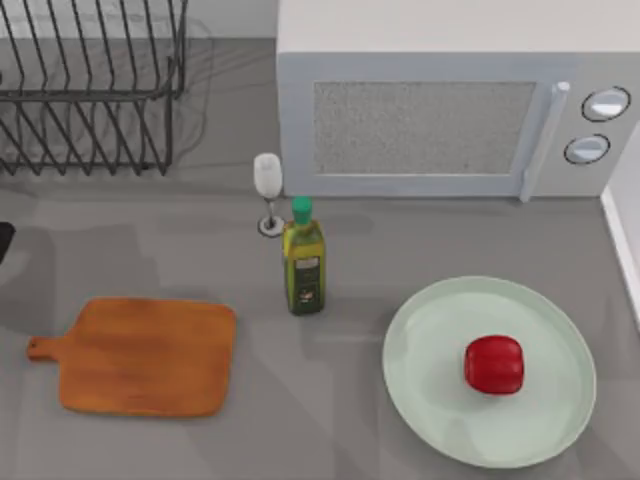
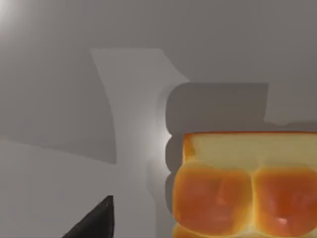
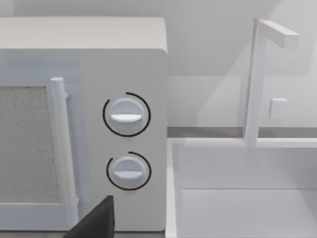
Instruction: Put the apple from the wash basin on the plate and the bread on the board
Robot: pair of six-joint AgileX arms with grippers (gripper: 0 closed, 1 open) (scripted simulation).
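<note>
apple (image 1: 494,364) on plate (image 1: 440,400) | bread (image 2: 245,186) near left tool | board (image 1: 140,355) bare

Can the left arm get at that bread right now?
Probably yes. In the left wrist view the bread lies close ahead on bare grey counter, one dark finger of the left hand beside it, nothing between.
</note>
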